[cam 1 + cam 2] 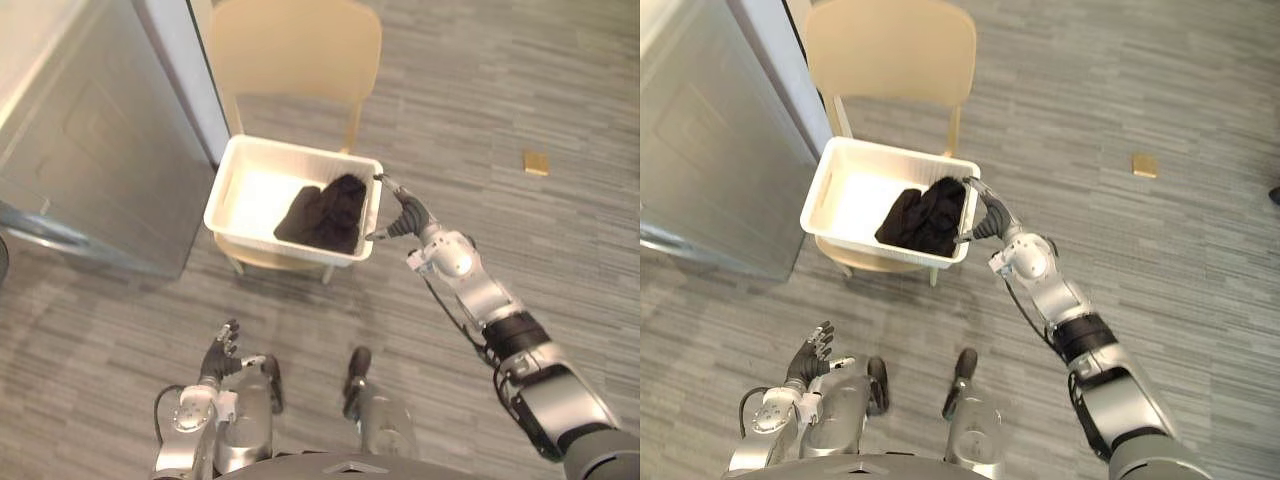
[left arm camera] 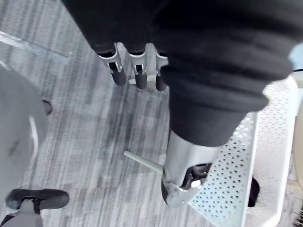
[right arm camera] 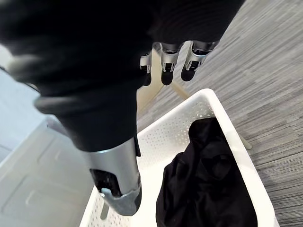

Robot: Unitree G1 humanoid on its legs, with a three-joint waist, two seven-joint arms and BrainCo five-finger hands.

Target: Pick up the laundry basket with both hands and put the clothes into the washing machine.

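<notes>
Basket (image 1: 250, 190) holding dark clothes (image 1: 325, 212) sits on a chair (image 1: 295, 45) at upper centre, washer (image 1: 90, 150) close on its left, right hand (image 1: 405, 215) spread just beside its right rim, left hand (image 1: 220, 355) loosely open at lower left.

A white laundry basket (image 1: 229, 178) is seen resting on the seat of a pale wooden chair (image 1: 297, 48). Black clothes (image 1: 325, 212) are heaped in the basket's right half – the left half is left bare. The grey washing machine (image 1: 85, 150) is set just beside the chair and basket, on the left. The right hand (image 1: 407, 216) is held at the basket's right rim with fingers spread along that edge; contact cannot be judged. The left hand (image 1: 221, 351) is held low, well apart from the basket, fingers relaxed. A small tan object (image 1: 536, 162) is seen on the grey striped floor (image 1: 480, 90) – far right, well apart from the chair.
</notes>
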